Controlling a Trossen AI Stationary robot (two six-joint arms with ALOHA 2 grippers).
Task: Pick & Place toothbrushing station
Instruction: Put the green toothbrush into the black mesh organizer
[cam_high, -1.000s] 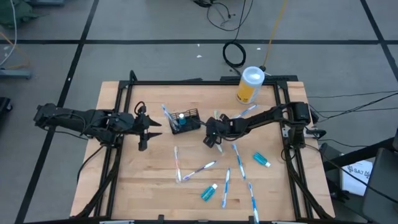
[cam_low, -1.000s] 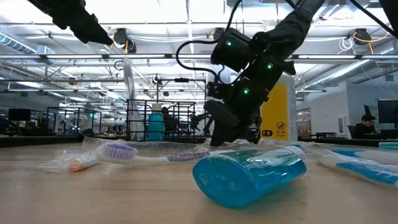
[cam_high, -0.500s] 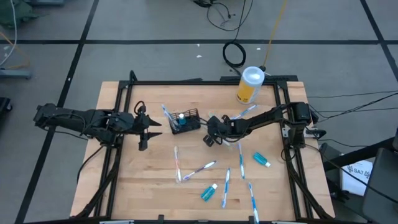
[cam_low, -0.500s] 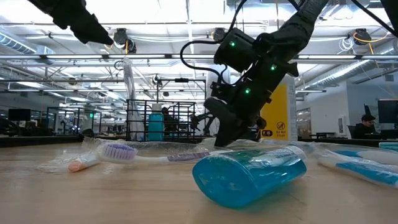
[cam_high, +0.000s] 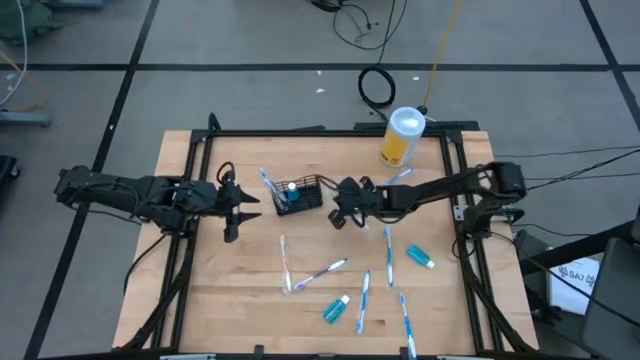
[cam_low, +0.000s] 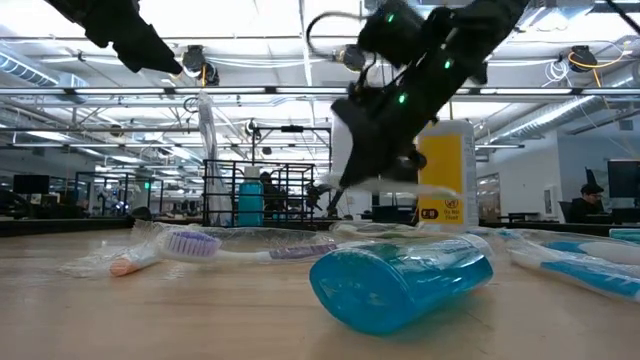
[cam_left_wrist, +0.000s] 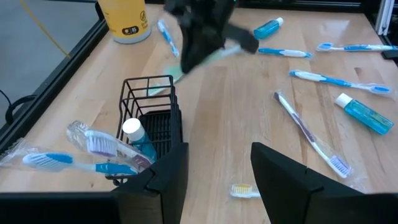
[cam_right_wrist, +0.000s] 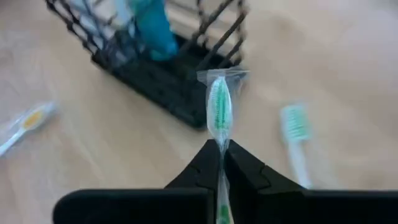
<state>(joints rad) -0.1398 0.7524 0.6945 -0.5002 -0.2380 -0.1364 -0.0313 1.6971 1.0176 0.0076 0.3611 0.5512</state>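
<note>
The right gripper (cam_high: 340, 205) hangs above the table just beside the open end of the black wire caddy (cam_high: 302, 192); its fingers are pinched tight on a wrapped toothbrush (cam_right_wrist: 219, 112) with a green head, which sticks out ahead of the fingertips toward the caddy in the right wrist view; in the low view the gripper (cam_low: 365, 170) is clear of the wood.

The caddy stands near the middle of the table (cam_high: 200, 290), with a teal mouthwash bottle (cam_left_wrist: 138, 140) upright inside it, white cap on top, and a wrapped blue-and-white toothbrush (cam_left_wrist: 68, 163) leaning against its side.

The left gripper (cam_high: 243, 210) waits over the left part of the table, well apart from the caddy, with its fingers spread and nothing between them.

Loose on the boards nearer the front edge lie more wrapped toothbrushes (cam_high: 318, 271) and two teal bottles (cam_high: 335, 308), one (cam_high: 420, 257) closer to the right rail.

A yellow canister (cam_high: 401, 138) with a white lid stands at the far right corner; a white label with small dark print is on its side, too small to read.
</note>
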